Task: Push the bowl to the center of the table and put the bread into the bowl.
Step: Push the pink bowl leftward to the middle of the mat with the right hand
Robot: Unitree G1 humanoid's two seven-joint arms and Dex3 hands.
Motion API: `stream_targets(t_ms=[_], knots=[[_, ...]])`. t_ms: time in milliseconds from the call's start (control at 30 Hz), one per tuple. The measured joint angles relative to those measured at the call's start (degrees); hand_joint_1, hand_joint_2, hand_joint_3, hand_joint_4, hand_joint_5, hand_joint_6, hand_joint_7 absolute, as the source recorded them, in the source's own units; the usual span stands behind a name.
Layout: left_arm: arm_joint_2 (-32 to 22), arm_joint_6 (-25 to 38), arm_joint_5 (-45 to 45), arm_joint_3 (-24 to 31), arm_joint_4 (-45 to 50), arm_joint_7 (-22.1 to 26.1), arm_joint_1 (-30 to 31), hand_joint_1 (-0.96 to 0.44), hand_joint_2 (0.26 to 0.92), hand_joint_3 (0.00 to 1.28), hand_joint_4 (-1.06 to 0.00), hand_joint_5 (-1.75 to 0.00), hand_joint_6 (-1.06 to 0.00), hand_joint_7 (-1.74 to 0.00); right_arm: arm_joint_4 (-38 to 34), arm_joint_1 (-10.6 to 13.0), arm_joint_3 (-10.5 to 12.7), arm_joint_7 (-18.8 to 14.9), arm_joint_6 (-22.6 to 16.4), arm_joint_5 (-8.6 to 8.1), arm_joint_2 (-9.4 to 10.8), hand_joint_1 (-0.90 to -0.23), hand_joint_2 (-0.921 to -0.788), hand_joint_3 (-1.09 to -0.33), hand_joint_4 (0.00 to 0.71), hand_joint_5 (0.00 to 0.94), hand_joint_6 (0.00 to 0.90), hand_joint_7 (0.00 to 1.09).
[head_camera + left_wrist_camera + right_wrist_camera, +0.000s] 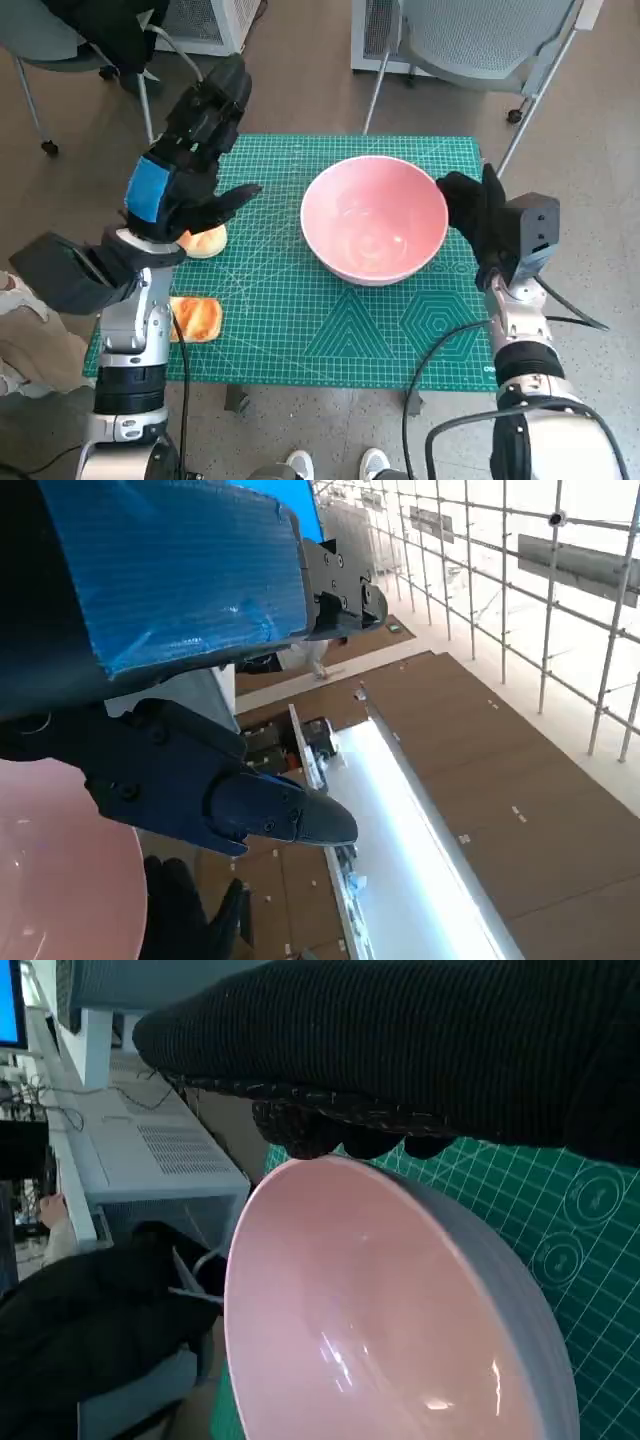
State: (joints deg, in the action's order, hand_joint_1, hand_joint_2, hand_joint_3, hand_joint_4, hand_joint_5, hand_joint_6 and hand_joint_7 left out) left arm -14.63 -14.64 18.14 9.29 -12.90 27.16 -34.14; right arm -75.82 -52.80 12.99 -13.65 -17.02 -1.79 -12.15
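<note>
From the head cam I've got the glossy pink round bowl (375, 218) sitting on the green gridded cutting mat (300, 320) that covers the little table, a bit right of the middle. It's smooth, with shiny highlights on the inside, and there's nothing in it. In the right wrist cam its outer wall reads more greyish and the rim looks thin and even.

My right hand in the black knitted glove (482, 215) is up against the bowl's right rim. The right wrist cam shows the ribbed knit stretched across the top with the fingertips (330, 1135) curled down right at the rim's edge, touching or as good as touching it. It's not wrapped around anything, and the fingers look loosely bent. I can't honestly tell if they're spread or bunched together.

The left hand with the blue tape on its back (190, 160) hangs in the air over the mat's left side, well apart from the bowl. It's hard black plastic with matte tape, and it holds nothing. The fingers are apart, with one pointing toward the bowl.

The bread is two pieces, both on the left of the mat. A pale round bun (205, 241) is partly hidden under the left hand, and a flat toasted slice with an orange-brown top (196, 318) sits nearer the front left edge, beside my left forearm.
</note>
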Motion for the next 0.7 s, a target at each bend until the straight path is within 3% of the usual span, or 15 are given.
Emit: stream_targets(t_ms=[467,700], knots=[[-0.07,0.35,0.0,0.0,0.2,-0.05,0.05,-0.62,0.921,0.14,-0.04,0.0,-0.18,-0.15,0.01,-0.54,-0.73,0.06,0.01,0.16,2.03,-0.663,-0.921,-0.866,0.042,0.013,0.07,0.11],[-0.07,0.41,0.0,0.01,0.37,-0.17,0.35,-0.63,0.921,0.14,-0.03,0.0,-0.18,-0.15,0.01,-0.73,-1.29,0.12,0.01,0.76,2.58,-0.714,-0.921,-0.851,0.046,0.011,0.067,0.11]])
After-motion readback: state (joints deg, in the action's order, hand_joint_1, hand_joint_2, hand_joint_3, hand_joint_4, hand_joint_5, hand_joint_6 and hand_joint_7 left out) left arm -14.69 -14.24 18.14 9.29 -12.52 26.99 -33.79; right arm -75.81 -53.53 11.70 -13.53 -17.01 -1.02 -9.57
